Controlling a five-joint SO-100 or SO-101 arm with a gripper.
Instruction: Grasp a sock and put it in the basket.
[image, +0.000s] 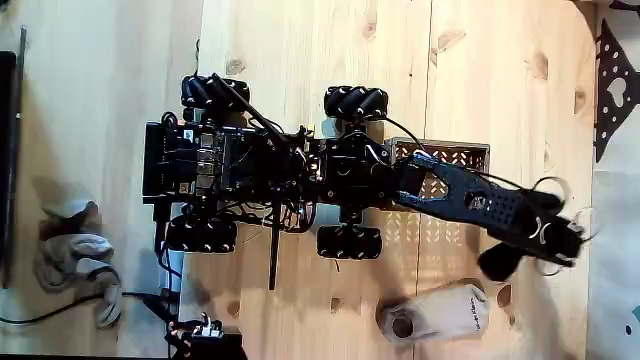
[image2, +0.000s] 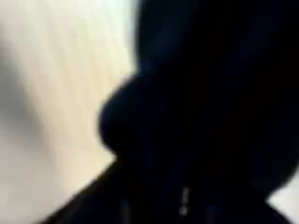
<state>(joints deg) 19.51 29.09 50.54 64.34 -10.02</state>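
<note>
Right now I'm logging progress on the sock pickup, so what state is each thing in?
Black sock: hanging limp from the gripper, off the floor, not in the basket.
Gripper: shut on the black sock, past the basket's right end in the fixed view.
Basket: upright, partly under the arm; contents hidden.
Beige-grey sock: lying flat on the floor.
Pale socks: heaped at left.

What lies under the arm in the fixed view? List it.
Under the arm sits the brown basket, only its rim and perforated wall showing. Its inside is covered. The black sock hangs at the end effector, over bare table.
</note>
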